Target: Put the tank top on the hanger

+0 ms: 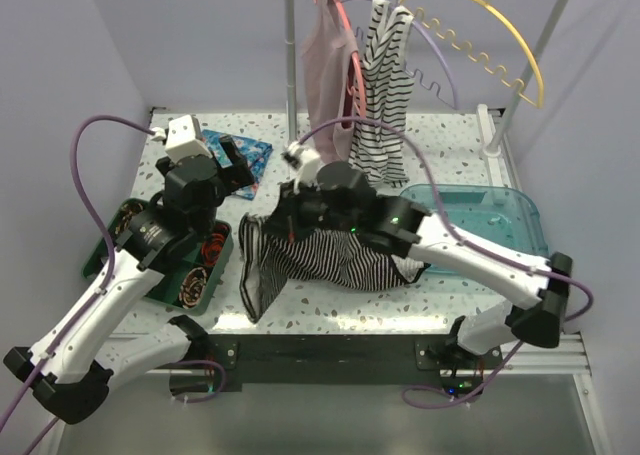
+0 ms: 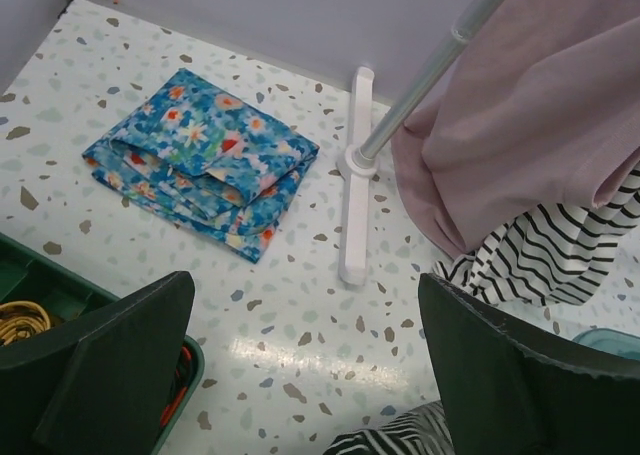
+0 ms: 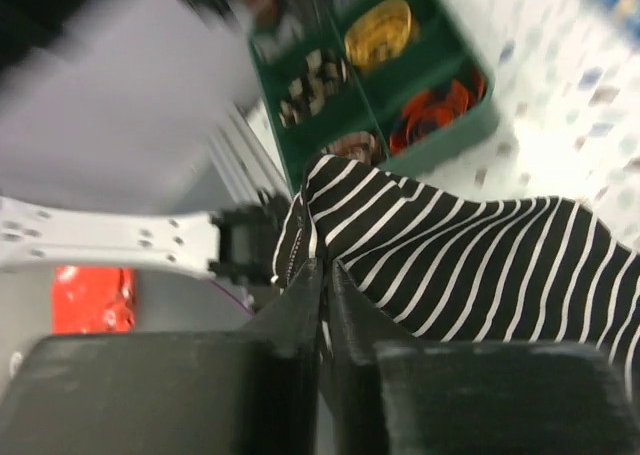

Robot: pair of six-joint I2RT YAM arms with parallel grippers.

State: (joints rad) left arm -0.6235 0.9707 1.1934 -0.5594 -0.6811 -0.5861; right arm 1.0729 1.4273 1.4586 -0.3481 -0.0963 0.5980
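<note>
- Top view: tank top (image 1: 330,260) bunched at bench (image 1: 450,140) centre, under the right arm; yellow hanger (image 1: 505,30) hangs at the far rack, right of a striped garment (image 1: 385,85)
- Left wrist: left fingers (image 2: 110,375) spread wide, holding nothing, above the bench near a folded floral cloth (image 2: 200,160)
- Right wrist: right fingers (image 3: 290,320) pinched together on the tank top's (image 3: 470,265) edge

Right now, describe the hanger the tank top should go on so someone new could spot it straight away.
Find the clothes rack at the back of the table. Toward its right end, beyond the pink top and the bold-striped garment, hangs the hanger. It alone is yellow, arched on top, scalloped below, and bare.
</note>
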